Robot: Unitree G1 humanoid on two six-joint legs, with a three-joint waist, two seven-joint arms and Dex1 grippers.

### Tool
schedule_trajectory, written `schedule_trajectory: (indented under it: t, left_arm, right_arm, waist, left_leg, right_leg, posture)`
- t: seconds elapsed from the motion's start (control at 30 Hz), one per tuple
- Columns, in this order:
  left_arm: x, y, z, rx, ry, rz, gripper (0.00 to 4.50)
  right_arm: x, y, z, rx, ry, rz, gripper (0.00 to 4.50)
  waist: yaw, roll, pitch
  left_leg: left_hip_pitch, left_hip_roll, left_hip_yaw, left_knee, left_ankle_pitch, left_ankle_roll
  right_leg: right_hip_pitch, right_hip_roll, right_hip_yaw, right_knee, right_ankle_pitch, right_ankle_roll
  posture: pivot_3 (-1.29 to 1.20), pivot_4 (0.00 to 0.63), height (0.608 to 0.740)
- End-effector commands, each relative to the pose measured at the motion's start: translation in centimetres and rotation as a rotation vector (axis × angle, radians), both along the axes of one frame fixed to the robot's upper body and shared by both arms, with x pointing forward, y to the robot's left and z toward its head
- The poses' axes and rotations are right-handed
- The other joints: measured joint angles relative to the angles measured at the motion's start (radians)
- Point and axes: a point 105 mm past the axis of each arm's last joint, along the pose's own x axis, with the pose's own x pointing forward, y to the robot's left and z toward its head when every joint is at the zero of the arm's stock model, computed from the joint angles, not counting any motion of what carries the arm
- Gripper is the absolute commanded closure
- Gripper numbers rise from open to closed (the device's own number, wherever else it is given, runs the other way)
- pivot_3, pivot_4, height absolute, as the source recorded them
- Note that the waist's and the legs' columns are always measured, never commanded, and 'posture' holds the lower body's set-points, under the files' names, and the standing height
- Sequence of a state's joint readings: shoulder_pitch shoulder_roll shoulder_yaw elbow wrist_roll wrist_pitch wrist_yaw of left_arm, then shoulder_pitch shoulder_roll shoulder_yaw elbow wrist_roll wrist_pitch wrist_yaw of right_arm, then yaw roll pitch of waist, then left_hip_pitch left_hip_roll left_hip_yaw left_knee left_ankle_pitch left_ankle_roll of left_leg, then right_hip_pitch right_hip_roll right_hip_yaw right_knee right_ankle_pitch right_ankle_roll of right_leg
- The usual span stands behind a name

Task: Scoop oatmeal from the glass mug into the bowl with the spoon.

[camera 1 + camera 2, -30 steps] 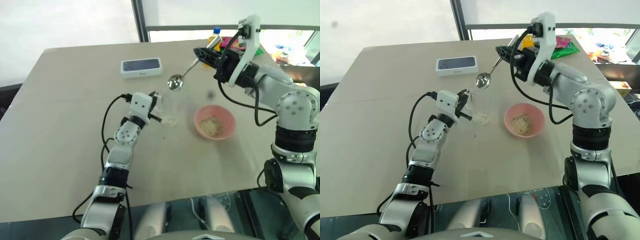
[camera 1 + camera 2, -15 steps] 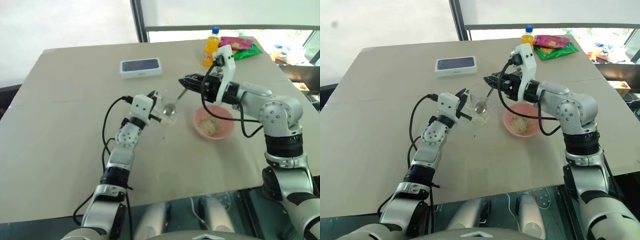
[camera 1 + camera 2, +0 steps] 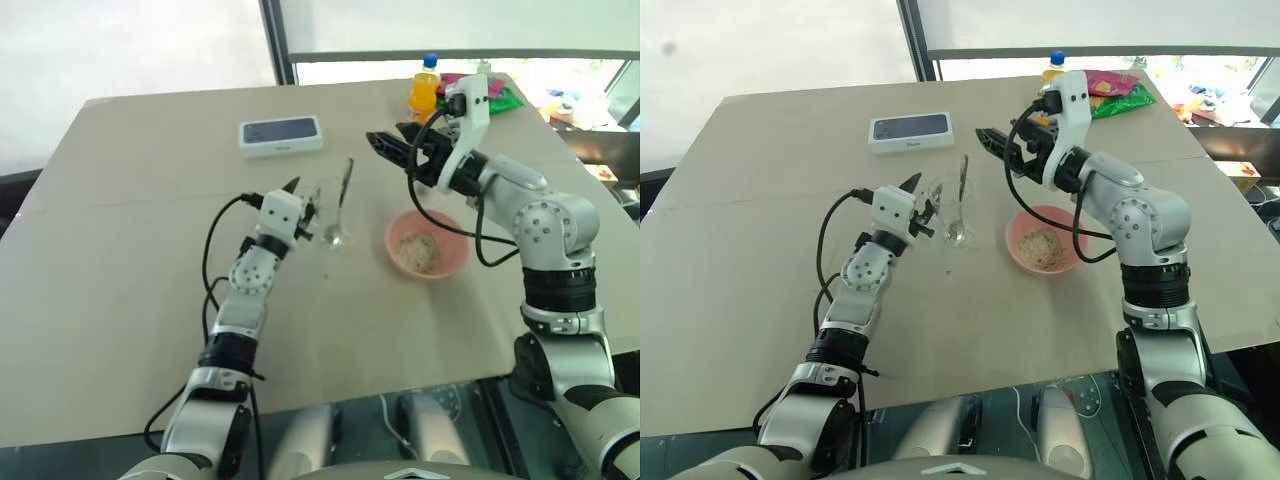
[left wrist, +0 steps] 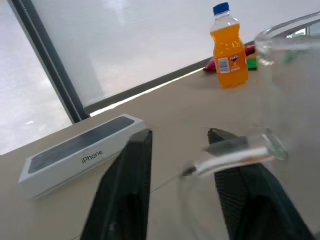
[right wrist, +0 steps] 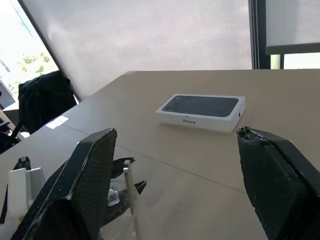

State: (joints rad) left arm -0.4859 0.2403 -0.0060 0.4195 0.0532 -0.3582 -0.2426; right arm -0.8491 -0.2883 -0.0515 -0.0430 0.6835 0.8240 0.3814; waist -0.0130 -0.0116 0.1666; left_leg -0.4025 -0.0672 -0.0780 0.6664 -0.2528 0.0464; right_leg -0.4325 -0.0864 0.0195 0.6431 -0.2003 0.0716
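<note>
Standing in the glass mug, spoon free; both grippers' fingers spread.

- The bowl is pink.
- The oatmeal in it is pale beige.
- The spoon is shiny silver.
- The glass mug is clear.
- The drink bottle is orange with a blue cap.
- The iPhone box is white with a dark top.
- The table is light brown.

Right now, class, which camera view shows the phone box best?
The right wrist view: the phone box lies whole and large on the table, lid and front lettering clear. The left wrist view catches it big but partly behind a finger. Both eye views show it whole, far smaller, near the table's far side.
</note>
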Motion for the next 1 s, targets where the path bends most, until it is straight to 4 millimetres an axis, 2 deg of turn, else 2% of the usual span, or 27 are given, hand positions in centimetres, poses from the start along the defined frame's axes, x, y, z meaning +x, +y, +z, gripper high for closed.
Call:
schedule_trajectory:
  t: [0.03, 0.23, 0.33, 0.43, 0.5, 0.67, 0.83, 0.93, 1.0]
  left_arm:
    - [-0.3, 0.5, 0.7, -0.010, -0.040, 0.009, 2.70]
    - [-0.9, 0.6, 0.5, 0.010, -0.036, -0.007, 2.70]
    - [-1.3, 0.9, 0.6, 0.011, -0.028, -0.007, 2.70]
    - [-2.2, 1.3, 0.8, 0.024, -0.025, -0.019, 2.70]
    - [-3.3, 1.6, 1.1, 0.031, -0.026, -0.027, 2.70]
    - [-5.5, 1.9, 1.4, 0.059, 0.002, -0.039, 2.70]
    - [-8.2, 3.3, 1.2, 0.004, 0.097, -0.021, 2.70]
    - [-10.3, 4.8, 0.5, -0.023, 0.199, 0.006, 2.70]
    - [-11.6, 5.6, 0.4, -0.012, 0.241, 0.029, 2.70]
  right_arm:
    - [-0.4, -0.1, 1.6, 0.017, -0.064, 0.004, 0.65]
    - [-0.4, 0.2, 1.8, 0.017, -0.073, 0.013, 0.65]
    - [-0.2, -0.3, 1.7, 0.021, -0.080, 0.001, 0.65]
    - [0.4, -1.9, 1.1, 0.004, -0.109, -0.065, 0.65]
    - [0.7, -3.4, 0.0, -0.069, -0.155, -0.124, 0.65]
    - [0.4, -6.1, -1.7, -0.108, -0.176, -0.182, 0.65]
    - [-1.9, -10.1, -3.0, -0.121, -0.203, -0.215, 0.65]
    - [-4.3, -13.3, -4.4, -0.089, -0.177, -0.232, 0.65]
    - [-6.3, -15.2, -6.3, -0.095, -0.118, -0.216, 0.65]
  waist:
    - [0.000, 0.000, 0.000]
    - [-0.001, 0.000, 0.000]
    - [-0.001, 0.000, 0.000]
    - [-0.001, 0.000, 0.000]
    - [-0.001, 0.000, 0.000]
    - [0.000, 0.001, 0.000]
    - [0.001, 0.001, 0.000]
    - [0.003, 0.001, 0.000]
    - [0.005, 0.001, 0.000]
  left_leg:
    - [0.000, 0.000, 0.000, 0.000, 0.000, 0.000]
    - [0.000, 0.000, 0.000, 0.000, 0.000, 0.000]
    - [0.000, 0.000, 0.000, 0.000, 0.000, 0.000]
    - [0.000, 0.000, 0.000, 0.000, 0.000, 0.000]
    - [0.000, 0.000, 0.000, -0.001, 0.000, 0.000]
    - [0.000, 0.000, 0.000, -0.001, 0.000, 0.000]
    - [0.001, 0.001, 0.000, -0.002, 0.000, 0.000]
    - [0.001, 0.001, 0.000, -0.003, 0.000, 0.000]
    - [0.001, 0.001, 0.000, -0.003, 0.000, 0.000]
  right_leg:
    - [0.000, 0.000, 0.000, 0.000, 0.000, 0.000]
    - [0.000, 0.000, 0.000, 0.000, 0.000, 0.000]
    - [0.000, 0.000, 0.000, 0.000, 0.000, 0.000]
    - [0.000, 0.000, 0.000, 0.000, 0.000, 0.000]
    - [0.000, 0.000, 0.000, 0.000, 0.000, 0.000]
    - [0.001, 0.000, 0.000, -0.001, 0.000, 0.000]
    - [0.001, 0.000, 0.000, -0.001, 0.000, 0.000]
    - [0.001, 0.000, 0.000, -0.003, 0.000, 0.000]
    - [0.002, 0.000, 0.000, -0.003, 0.000, 0.000]
  posture:
    - [0.00, 0.150, 0.740]
    - [0.00, 0.150, 0.740]
    - [0.00, 0.150, 0.740]
    - [0.00, 0.150, 0.740]
    - [0.00, 0.150, 0.740]
    - [0.00, 0.150, 0.740]
    - [0.00, 0.150, 0.740]
    - [0.00, 0.150, 0.740]
    - [0.00, 0.150, 0.740]
